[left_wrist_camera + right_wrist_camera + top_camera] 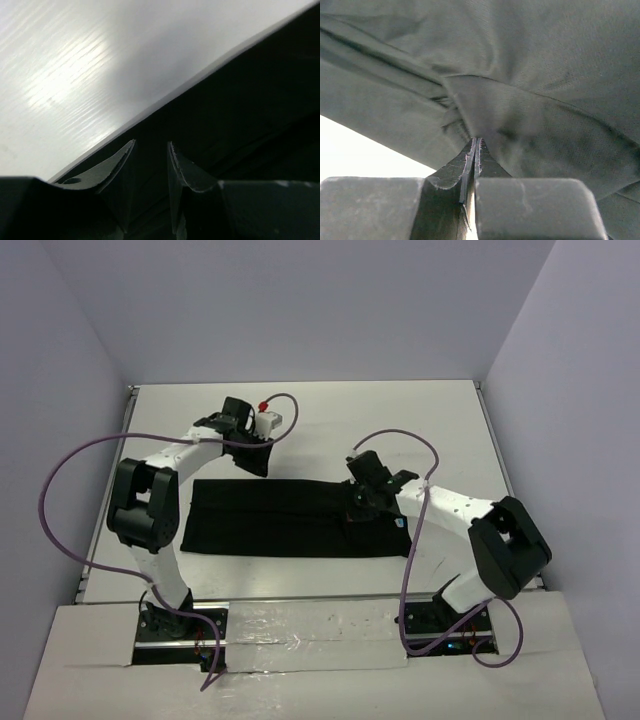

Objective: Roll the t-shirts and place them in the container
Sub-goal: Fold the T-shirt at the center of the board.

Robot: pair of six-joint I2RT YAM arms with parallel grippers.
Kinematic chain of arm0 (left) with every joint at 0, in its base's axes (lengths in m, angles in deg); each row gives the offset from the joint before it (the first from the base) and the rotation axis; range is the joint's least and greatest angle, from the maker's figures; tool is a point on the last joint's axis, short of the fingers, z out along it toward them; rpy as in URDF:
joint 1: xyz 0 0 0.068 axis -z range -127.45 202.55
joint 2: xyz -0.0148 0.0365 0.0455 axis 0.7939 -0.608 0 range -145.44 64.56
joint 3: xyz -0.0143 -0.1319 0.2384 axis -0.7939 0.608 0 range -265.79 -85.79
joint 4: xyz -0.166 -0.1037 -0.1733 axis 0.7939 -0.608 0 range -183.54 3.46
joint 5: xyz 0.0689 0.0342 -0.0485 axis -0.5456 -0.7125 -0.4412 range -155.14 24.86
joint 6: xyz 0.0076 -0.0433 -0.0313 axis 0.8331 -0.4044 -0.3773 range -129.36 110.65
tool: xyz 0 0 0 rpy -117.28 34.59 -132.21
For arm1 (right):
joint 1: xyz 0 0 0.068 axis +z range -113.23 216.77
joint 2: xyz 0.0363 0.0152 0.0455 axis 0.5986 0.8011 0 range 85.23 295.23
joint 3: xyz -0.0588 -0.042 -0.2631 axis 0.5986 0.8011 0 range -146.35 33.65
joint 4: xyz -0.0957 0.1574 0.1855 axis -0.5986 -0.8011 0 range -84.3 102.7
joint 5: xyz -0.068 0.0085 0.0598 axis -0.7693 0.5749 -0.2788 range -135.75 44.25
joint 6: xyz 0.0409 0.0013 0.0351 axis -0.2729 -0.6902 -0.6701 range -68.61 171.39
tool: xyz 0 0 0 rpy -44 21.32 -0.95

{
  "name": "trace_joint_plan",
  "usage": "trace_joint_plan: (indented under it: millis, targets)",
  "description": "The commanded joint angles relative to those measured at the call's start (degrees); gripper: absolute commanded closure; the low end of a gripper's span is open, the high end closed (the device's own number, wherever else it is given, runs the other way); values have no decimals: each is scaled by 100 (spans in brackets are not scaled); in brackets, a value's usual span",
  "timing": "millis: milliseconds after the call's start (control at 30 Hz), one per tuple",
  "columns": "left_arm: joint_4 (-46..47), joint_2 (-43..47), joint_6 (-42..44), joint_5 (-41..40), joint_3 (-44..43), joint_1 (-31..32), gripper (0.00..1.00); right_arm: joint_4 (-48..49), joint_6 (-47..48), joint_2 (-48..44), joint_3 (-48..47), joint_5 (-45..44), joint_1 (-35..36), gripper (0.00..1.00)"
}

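Observation:
The black t-shirt (280, 515) lies folded into a long flat strip across the white table (330, 420). A small light-blue tag (401, 523) shows at its right end. My right gripper (362, 508) sits on the strip's right part. In the right wrist view this gripper (475, 139) is shut on a pinch of the t-shirt (545, 75), and the cloth puckers at the tips. My left gripper (255, 460) is at the strip's far edge, left of the middle. In the left wrist view it (151, 142) stands open, low over the t-shirt (250, 100) near the fabric's edge.
Bare white table (75, 60) runs beyond the shirt's far edge. Grey walls close in the back and both sides. Purple cables (60, 480) loop off both arms. The arm bases stand on a taped white board (310, 625) at the near edge.

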Motion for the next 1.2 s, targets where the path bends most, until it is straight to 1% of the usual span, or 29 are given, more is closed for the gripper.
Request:
trace_joint_plan:
  millis: [0, 33, 133, 167, 233, 267, 367, 433, 567, 600, 700, 833, 933, 1167]
  targets:
    - [-251, 469, -261, 971, -617, 399, 61, 204, -243, -26, -19, -182, -8, 98]
    - [-181, 566, -462, 1287, -643, 783, 62, 265, -383, -140, 51, -156, -130, 98]
    - [38, 462, -613, 1439, -626, 1505, 60, 467, -639, -360, 323, -68, -455, 98]
    - [126, 391, -761, 1413, -513, 1925, 57, 520, -683, -404, 446, -77, -526, 98]
    - [467, 198, -938, 1291, -354, 2210, 57, 538, -841, -466, 534, -68, -658, 98]
    - [574, 137, -1322, 1081, -249, 2376, 57, 573, -885, -501, 648, -16, -807, 98]
    - [908, -31, -1676, 817, -204, 2544, 57, 757, -1052, -580, 938, -33, -1123, 98]
    - [962, -153, -1765, 658, -318, 2641, 57, 854, -1131, -668, 1070, -33, -1238, 97]
    - [621, -382, -1625, -18, -652, 2966, 59, 934, -1149, -773, 1264, -199, -1318, 97]
    - [576, -400, -1616, -263, -635, 2975, 59, 942, -1175, -809, 1291, -209, -1327, 96]
    - [418, -444, -1554, -467, -477, 2984, 60, 1056, -1237, -897, 1387, -235, -1327, 95]
    - [469, -497, -1703, -39, -459, 3010, 60, 1109, -1255, -792, 1370, -279, -1335, 94]
    - [408, -532, -1686, -29, -538, 3072, 60, 1144, -1255, -721, 1370, -262, -1335, 94]
    - [408, -593, -1730, 42, -336, 3072, 60, 1127, -1246, -651, 1308, -305, -1335, 93]
